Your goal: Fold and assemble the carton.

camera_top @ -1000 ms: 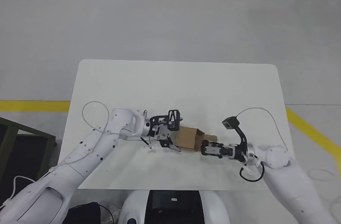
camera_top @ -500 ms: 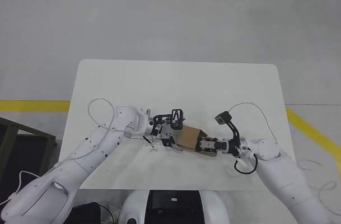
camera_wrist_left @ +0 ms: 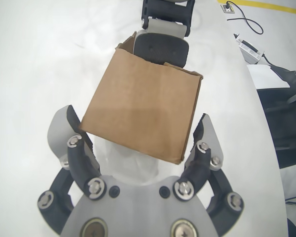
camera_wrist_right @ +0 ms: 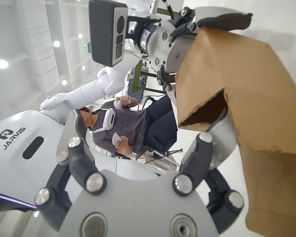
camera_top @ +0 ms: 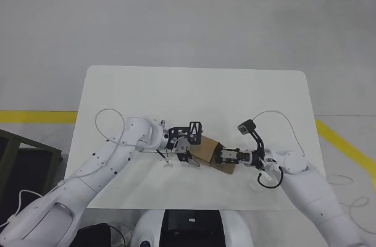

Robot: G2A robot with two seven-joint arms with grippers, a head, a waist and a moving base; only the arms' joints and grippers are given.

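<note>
The brown carton point(camera_top: 206, 150) lies near the middle of the white tabletop point(camera_top: 144, 92), toward its near edge and slightly askew, between the two grippers. The left gripper point(camera_top: 186, 147) meets it from the left. Its fingers are spread wide across the carton's left end, one finger point(camera_wrist_left: 64, 124) touching a corner and the other point(camera_wrist_left: 207, 134) close against the opposite edge, but it does not clasp the carton. The right gripper point(camera_top: 226, 156) comes in from the right with its fingers wide apart, gripping nothing. One of its fingers point(camera_wrist_left: 160, 48) reaches into the carton's open right end, beside a ragged-edged flap, while its other finger point(camera_wrist_right: 75, 134) stands free of the cardboard. The carton's upper face is flat and smooth, and its right end is not yet folded shut. A yellow line point(camera_top: 33, 116) runs along the floor to the left of the tabletop
</note>
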